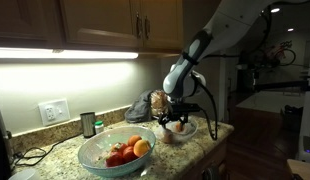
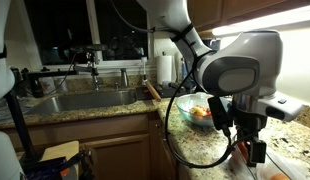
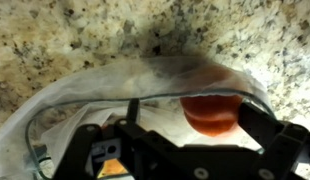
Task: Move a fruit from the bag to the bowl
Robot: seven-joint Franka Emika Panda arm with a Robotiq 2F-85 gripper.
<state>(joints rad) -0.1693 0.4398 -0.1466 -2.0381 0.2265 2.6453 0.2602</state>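
The gripper (image 3: 175, 140) stood with its jaws spread wide and holding nothing, poised over the clear plastic bag (image 3: 85, 100). In the wrist view a red-orange fruit (image 3: 210, 112) lay inside the bag, close to one finger. The bag sat on the speckled granite countertop (image 3: 75, 30), and the large pale blue-green bowl (image 1: 87, 155) just beside it held an orange (image 1: 142, 147) and some reddish fruits (image 1: 119, 156), while a dark grey cloth bag (image 1: 143, 104) slumped behind them.

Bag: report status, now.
Claw open, over bag. Red fruit in bag, ungripped. Bowl holds other fruit.
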